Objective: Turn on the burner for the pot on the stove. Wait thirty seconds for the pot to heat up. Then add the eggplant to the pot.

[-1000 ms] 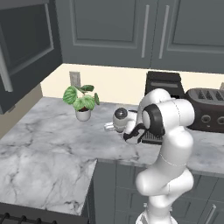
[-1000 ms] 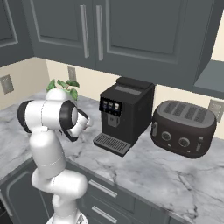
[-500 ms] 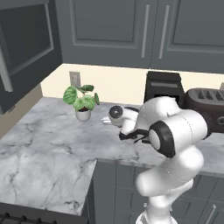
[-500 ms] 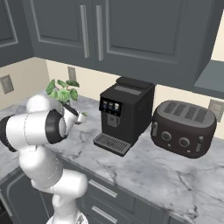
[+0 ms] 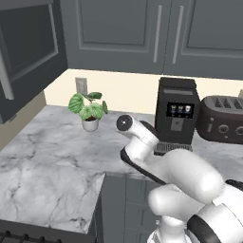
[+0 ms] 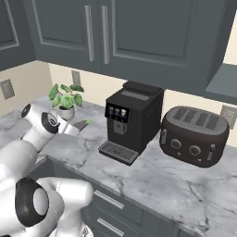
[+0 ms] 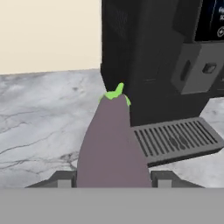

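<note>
A grey-purple eggplant [image 7: 111, 144] with a green stem end sits between my gripper's [image 7: 113, 180] two fingertips [image 7: 63, 180], pointing away from the hand. The gripper is shut on it. In the right base view the gripper [image 6: 75, 126] hangs just above the marble counter, left of the coffee machine, with the eggplant [image 6: 83, 124] sticking out toward the machine. My wrist [image 5: 126, 123] shows in the left base view in front of the machine. The pot and its burner are out of view. A black sliver of the stove [image 5: 28, 236] shows at the bottom left.
A black coffee machine [image 6: 132, 120] with a drip grate [image 7: 175, 140] stands close ahead of the eggplant. A dark toaster [image 6: 193, 135] is to its right, a potted plant [image 5: 88, 110] to its left. The grey marble counter [image 5: 47, 156] turns a corner at the left.
The arm has folded lower and swung toward the camera. The hand has turned right, toward the coffee machine, still holding the eggplant. The counter and its things stay put.
</note>
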Robot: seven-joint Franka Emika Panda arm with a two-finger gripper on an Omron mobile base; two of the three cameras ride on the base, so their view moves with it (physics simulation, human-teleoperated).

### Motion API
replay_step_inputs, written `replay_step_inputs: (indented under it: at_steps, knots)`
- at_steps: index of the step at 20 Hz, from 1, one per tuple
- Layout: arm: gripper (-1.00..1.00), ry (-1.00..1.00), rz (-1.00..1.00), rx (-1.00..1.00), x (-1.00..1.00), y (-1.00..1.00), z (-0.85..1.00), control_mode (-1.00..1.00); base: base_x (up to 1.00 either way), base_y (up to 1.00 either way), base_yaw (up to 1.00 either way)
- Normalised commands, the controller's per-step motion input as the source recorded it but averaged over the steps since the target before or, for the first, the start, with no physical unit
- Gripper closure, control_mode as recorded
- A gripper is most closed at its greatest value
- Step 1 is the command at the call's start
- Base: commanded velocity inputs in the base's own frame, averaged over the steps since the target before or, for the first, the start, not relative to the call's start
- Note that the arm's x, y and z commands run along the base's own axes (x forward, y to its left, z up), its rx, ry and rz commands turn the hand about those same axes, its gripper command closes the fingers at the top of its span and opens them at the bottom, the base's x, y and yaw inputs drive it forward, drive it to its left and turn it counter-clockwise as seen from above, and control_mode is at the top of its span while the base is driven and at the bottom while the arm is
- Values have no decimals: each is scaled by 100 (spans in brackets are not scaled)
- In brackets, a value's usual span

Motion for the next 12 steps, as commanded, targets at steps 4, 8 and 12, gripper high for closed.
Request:
replay_step_inputs:
  at_steps: [4, 8, 12]
  knots:
    - [100, 0, -24, 3, -100, -3, 100, -100, 0, 0, 0]
    - [100, 0, -13, 0, -100, -4, 95, -100, 0, 0, 0]
    - [100, 2, 2, 0, -100, -4, 62, -100, 0, 0, 0]
